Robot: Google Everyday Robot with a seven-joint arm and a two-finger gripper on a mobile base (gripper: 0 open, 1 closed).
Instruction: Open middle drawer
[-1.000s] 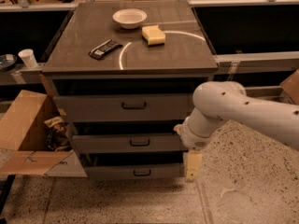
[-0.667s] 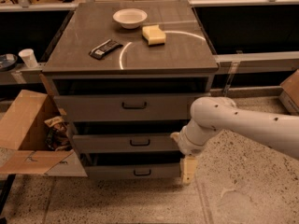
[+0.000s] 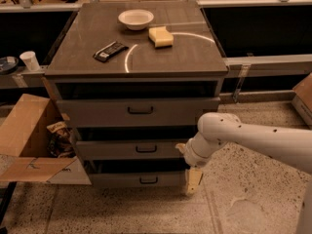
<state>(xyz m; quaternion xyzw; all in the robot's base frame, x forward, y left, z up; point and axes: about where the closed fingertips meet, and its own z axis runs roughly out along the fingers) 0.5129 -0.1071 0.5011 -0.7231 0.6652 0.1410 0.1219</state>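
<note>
Cabinet (image 3: 214, 108) of three wide grey drawers stands on a speckled terrazzo floor (image 3: 146, 213), seen from above and in front. Its flat, dark brown surface (image 3: 165, 57) carries a round white bowl (image 3: 136, 18) near the back. A blocky yellow sponge (image 3: 160, 36) lies just right of the bowl, and a slim black wrapped bar (image 3: 110, 51) lies further forward on the left. A thin pale arc (image 3: 127, 60) curves across the surface.

The middle drawer (image 3: 112, 150) is the second front down, shallow and smooth, with a small black bar handle (image 3: 146, 149) at its centre. A dark gap shows above it. The taller top drawer (image 3: 97, 113) sits above and the lowest drawer (image 3: 117, 180) below, each with a similar handle.

A smooth, rounded white arm (image 3: 253, 138) reaches in from the right, its bulbous wrist at the right end of the middle drawer. The tool (image 3: 192, 182), a pale cream piece, hangs downward just beside the right end of the lowest drawer. Whether it is wide or narrow cannot be told, and it holds nothing that can be seen.

An open cardboard box (image 3: 22, 130) with crumpled contents stands left of the cabinet. A white paper cup (image 3: 30, 60) sits on a ledge behind the box.
</note>
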